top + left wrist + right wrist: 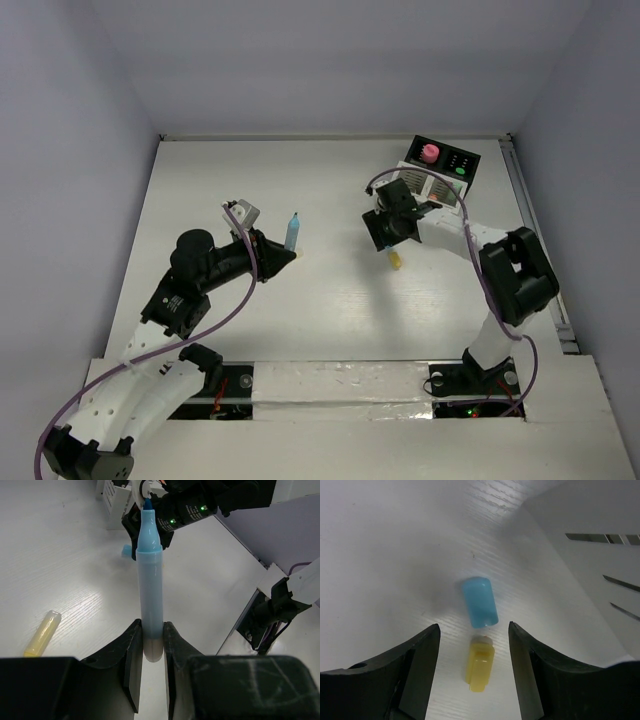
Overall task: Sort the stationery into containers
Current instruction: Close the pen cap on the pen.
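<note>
Nearest me, the left jaws are clamped on the butt end of a blue pen [151, 585]. The pen sticks out past them, its bare tip farthest out. Left of those jaws a yellow stick [42, 632] lies flat on the surface [75, 580], clear of the pen.

Farther across, the right jaws stand apart above the surface, holding nothing. A yellow cap [480, 670] lies in the gap between them. A blue cap [480, 602] lies just beyond it, end to end and very close; I cannot tell whether they touch.

To the right of those jaws rises the wall of the white slatted box [590, 565]. Behind it, farthest from me, sits the black box [458, 162] joined to it, with a round pink button on it.
</note>
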Motion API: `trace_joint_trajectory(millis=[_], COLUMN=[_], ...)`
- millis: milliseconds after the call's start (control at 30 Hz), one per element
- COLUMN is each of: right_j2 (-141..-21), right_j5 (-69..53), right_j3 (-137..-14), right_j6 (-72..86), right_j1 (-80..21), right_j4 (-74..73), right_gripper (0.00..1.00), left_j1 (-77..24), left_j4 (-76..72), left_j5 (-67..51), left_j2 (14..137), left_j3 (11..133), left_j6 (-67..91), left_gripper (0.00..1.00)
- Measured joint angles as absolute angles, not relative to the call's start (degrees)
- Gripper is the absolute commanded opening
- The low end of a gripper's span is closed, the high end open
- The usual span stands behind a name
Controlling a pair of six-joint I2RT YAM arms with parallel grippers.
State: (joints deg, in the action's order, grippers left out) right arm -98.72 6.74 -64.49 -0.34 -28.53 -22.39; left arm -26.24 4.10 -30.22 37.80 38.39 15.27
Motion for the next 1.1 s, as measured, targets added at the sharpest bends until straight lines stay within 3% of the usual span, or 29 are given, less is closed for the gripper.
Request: trace_joint_trajectory(millis=[367, 467, 633, 700, 800, 967, 1100], right_j2=[-106.94, -107.68, -108.03, -108.03, -108.03, -108.03, -106.5], right_j5=[4.99, 4.6, 3.75, 3.38, 3.07, 2.02, -0.67], right_j3=[-68.53, -69.21, -69.45, -69.45, -69.45, -69.45, -69.1], right_j6=[-2.39, -2.37, -1.83, -1.61, -1.48, 0.38, 4.47], right_j1=[-27.42, -27.33, -27.33, -27.33, -27.33, -27.33, -27.68], right_j4=[-20.18, -19.33, -18.76, -18.74, -18.72, -18.17, -16.14], right_gripper=[0.51, 0.38, 0.29, 0.18, 0.1, 0.01, 0.0], left_j1=[-26.24, -26.24, -26.24, -26.24, -26.24, -26.24, -26.24], left_j4=[4.1, 4.1, 4.1, 4.1, 4.1, 4.08, 4.08], left_j5=[-30.24, -30.24, -30.24, -30.24, -30.22, -30.24, -30.22], left_j2=[37.8, 37.8, 37.8, 37.8, 37.8, 37.89, 38.57], left_j3=[38.39, 38.39, 38.39, 38.39, 38.39, 38.39, 38.39], left_j6=[15.25, 15.27, 15.27, 15.27, 15.27, 15.27, 15.27], left_gripper=[0.0, 0.0, 0.0, 0.0, 0.0, 0.0, 0.0])
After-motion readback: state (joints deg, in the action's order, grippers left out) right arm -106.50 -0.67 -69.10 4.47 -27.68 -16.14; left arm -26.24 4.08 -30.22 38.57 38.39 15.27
